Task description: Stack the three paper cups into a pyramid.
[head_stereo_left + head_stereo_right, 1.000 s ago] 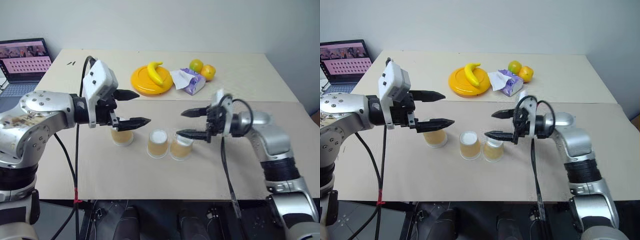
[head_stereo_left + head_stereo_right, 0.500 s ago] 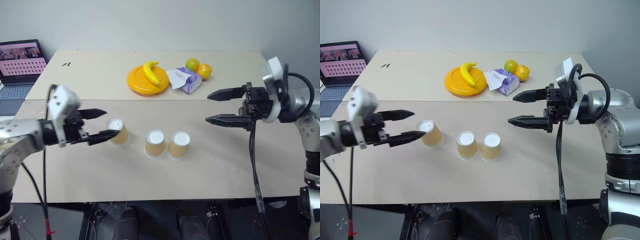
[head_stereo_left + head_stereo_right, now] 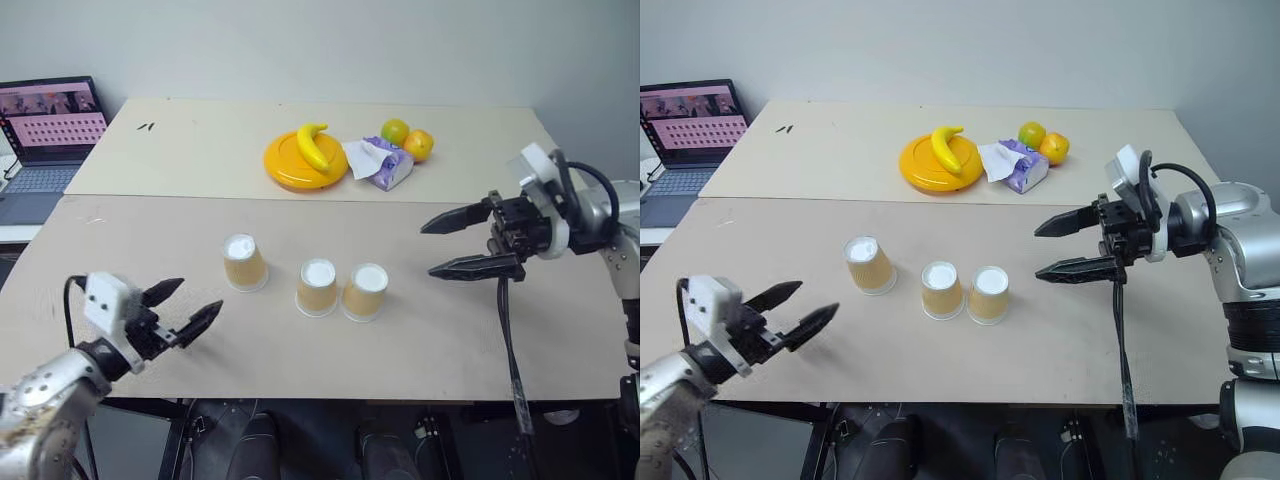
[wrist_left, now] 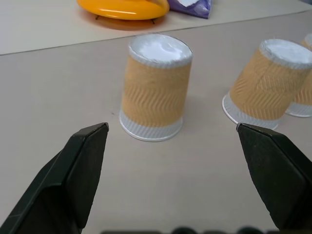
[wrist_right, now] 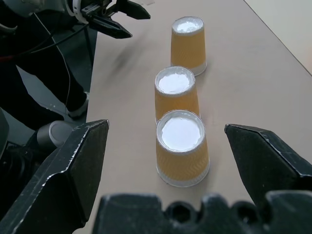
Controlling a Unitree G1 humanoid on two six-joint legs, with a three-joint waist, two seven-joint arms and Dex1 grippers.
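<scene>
Three upturned cups (image 3: 316,287) stand in a row mid-table (image 3: 450,330), unstacked. Left tool (image 3: 183,309) at 8 o'clock and right tool (image 3: 460,243) at 3 o'clock gape empty; next move: grasp one cup.

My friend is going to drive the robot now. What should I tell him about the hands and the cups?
Left gripper: open, holds nothing, low near the table's front edge, short of the left cup.
Right gripper: open, holds nothing, to the right of the cups, pointing toward them.
Cups: all three stand upside down in a row on the table. The middle cup and right cup stand close together; the left cup stands apart.
Done: nothing is stacked yet.
Left: bring two cups side by side as the base, then set the third on top of them.
</scene>
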